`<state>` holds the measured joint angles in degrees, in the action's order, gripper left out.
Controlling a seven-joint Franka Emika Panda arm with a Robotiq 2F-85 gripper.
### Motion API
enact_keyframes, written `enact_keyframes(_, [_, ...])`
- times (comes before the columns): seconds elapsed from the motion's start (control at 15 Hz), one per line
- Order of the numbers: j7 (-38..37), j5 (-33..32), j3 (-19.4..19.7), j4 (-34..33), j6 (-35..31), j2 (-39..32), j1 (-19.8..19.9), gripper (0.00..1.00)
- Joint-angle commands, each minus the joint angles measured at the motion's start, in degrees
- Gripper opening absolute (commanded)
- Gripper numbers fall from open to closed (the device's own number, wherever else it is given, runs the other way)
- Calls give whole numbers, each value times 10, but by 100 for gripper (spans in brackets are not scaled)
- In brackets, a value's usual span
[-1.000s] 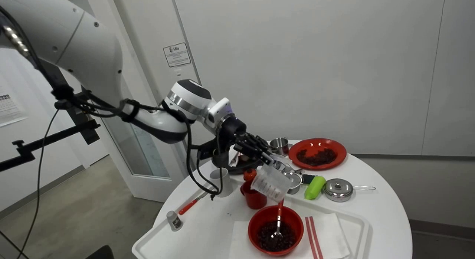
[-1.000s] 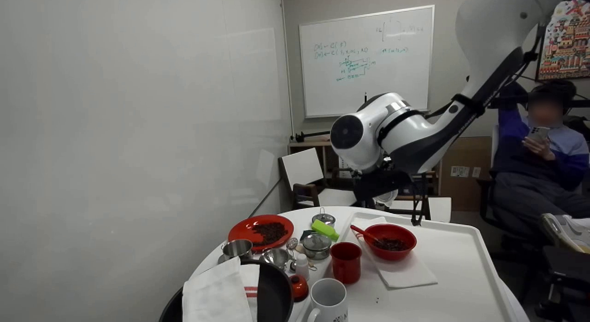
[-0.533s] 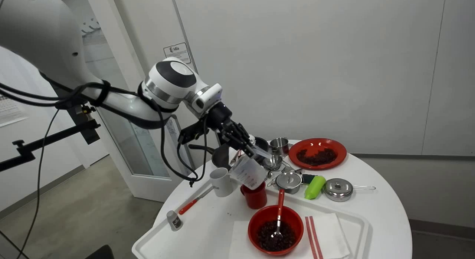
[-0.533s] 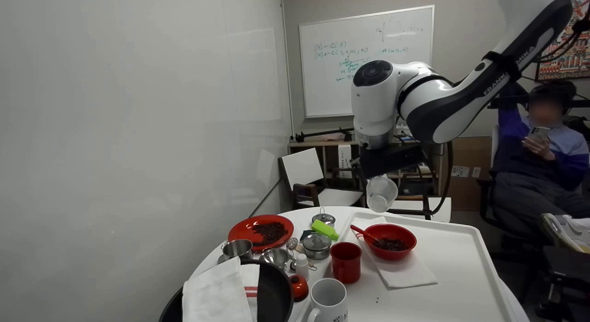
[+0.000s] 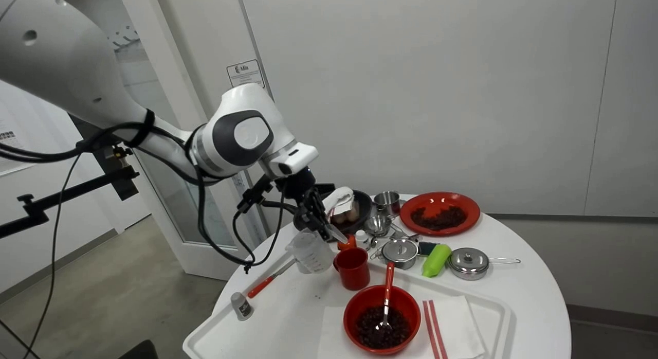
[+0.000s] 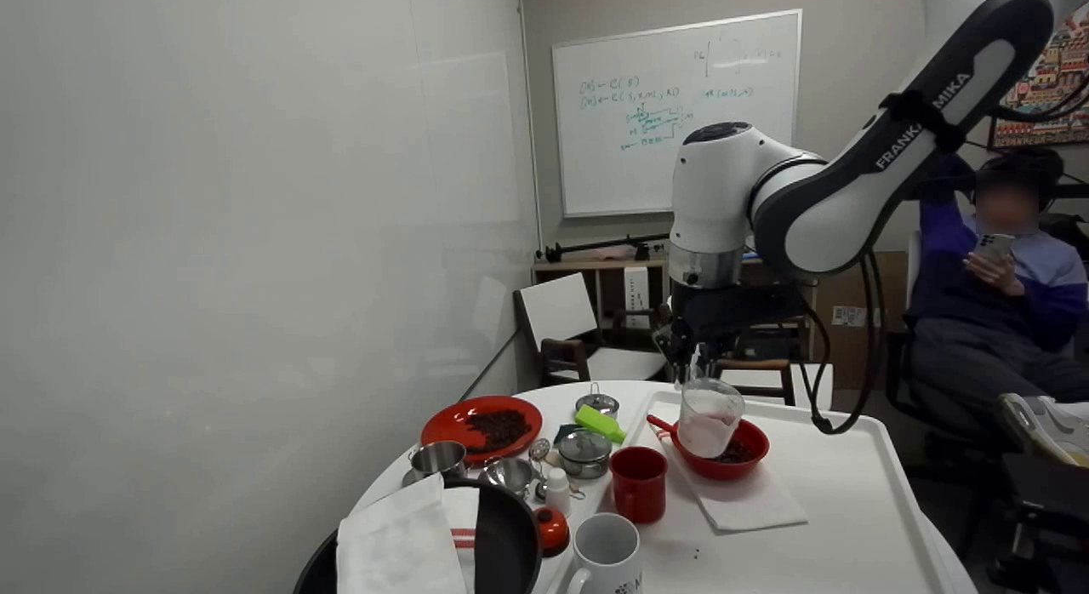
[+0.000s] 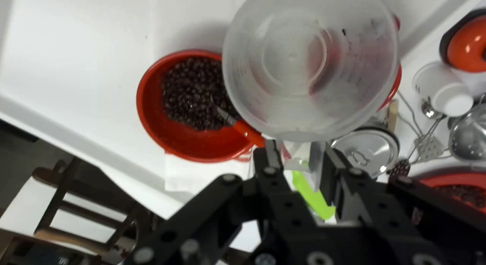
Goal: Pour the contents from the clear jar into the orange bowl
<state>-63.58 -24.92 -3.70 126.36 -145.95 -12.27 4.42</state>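
Observation:
The clear jar (image 5: 311, 253) hangs in the air above the tray, in front of the grey mug and beside the red mug in an exterior view. It is nearly upright, slightly tilted. In the wrist view the jar (image 7: 296, 67) shows its open mouth; inside are only a few dark specks. My gripper (image 7: 298, 155) is shut on the jar's handle, and also shows in both exterior views (image 5: 325, 229) (image 6: 687, 368). The red-orange bowl (image 5: 366, 298) stands on the tray with dark beans and a spoon in it. The bowl also shows in the wrist view (image 7: 197, 148).
A red mug (image 5: 353, 270), a grey-white mug (image 6: 606, 543) and a small grey cup (image 5: 241, 305) stand near the jar. Pots, a green bottle (image 5: 436, 259) and a red plate (image 5: 465, 222) with dark beans lie beyond the white tray (image 5: 501, 318). A dark pan (image 6: 510, 534) is at the table's edge.
The gripper and jar have moved away from near the bowl towards the grey mug in an exterior view and come lower. The jar has turned from tipped to nearly upright. The bowl has not moved.

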Motion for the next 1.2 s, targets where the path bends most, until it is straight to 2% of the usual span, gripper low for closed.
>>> enact_keyframes(0.0, [155,148,-49,22,-10,-12,47,10])
enact_keyframes(0.13, [238,227,-67,18,25,-26,66,10])
enact_keyframes(0.2, [283,275,-30,14,48,-31,28,10])
enact_keyframes(0.33, [325,307,-12,3,120,-41,19,10])
enact_keyframes(0.4, [332,304,2,-3,159,-47,11,10])
enact_keyframes(0.47, [298,265,25,-1,170,-49,-9,10])
enact_keyframes(0.6, [277,231,52,0,186,-56,-29,10])
enact_keyframes(0.87, [240,184,84,9,166,-64,-59,10])
enact_keyframes(1.13, [211,161,95,13,152,-77,-76,10])
